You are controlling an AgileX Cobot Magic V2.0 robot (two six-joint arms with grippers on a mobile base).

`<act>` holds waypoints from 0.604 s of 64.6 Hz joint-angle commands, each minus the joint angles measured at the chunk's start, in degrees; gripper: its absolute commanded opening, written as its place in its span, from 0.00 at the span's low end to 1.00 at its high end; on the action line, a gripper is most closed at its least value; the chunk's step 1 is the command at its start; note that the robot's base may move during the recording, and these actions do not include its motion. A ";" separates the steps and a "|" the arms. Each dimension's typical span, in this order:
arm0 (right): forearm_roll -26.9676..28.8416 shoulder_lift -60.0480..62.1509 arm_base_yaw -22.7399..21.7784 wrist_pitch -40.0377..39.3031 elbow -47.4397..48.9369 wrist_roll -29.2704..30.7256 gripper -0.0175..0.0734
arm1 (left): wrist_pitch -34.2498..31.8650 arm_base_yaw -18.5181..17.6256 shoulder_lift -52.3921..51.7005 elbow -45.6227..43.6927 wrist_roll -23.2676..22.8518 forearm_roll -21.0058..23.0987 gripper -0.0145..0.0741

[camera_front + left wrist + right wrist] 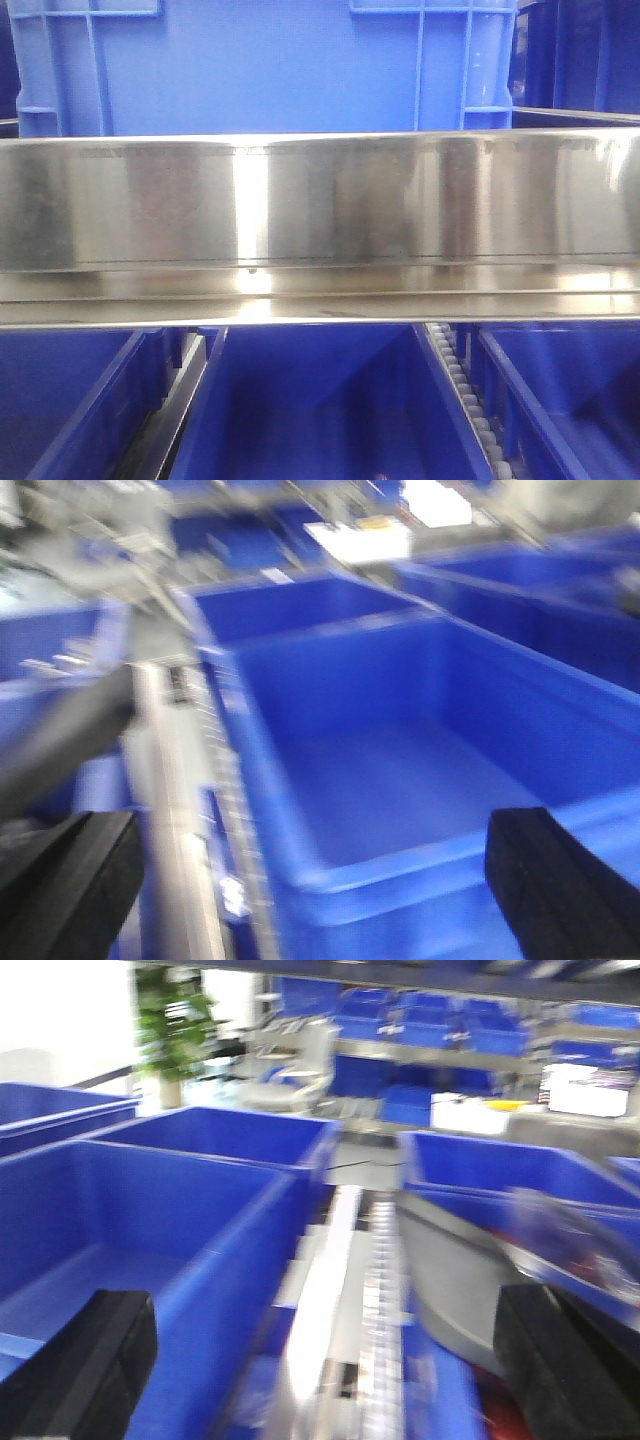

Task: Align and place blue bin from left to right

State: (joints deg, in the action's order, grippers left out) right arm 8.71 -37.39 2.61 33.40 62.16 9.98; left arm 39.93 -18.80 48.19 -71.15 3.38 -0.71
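The bin (420,770) is a deep, plain blue plastic box, open-topped and empty, with a thick rim and smooth inner walls. It stands upright, its left side just beside a roller rail (175,810). More bins (290,605) of the same blue stand behind it and to both sides; motion blur hides finer detail

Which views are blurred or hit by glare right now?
Exterior front view: sharp, but a bright glare streak runs down the steel rail. Left wrist view: blurred throughout, blue bin edges smeared. Right wrist view: also blurred, top-left corner blown out white.
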 commanded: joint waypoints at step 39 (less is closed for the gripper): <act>-11.84 -46.68 7.87 36.56 53.19 -12.70 0.82 | 26.44 -4.35 38.74 -41.15 -14.23 -11.55 0.84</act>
State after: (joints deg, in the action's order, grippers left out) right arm 2.56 -79.81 10.39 65.24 108.97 1.25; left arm 62.79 -22.93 83.99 -108.37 -8.92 -10.71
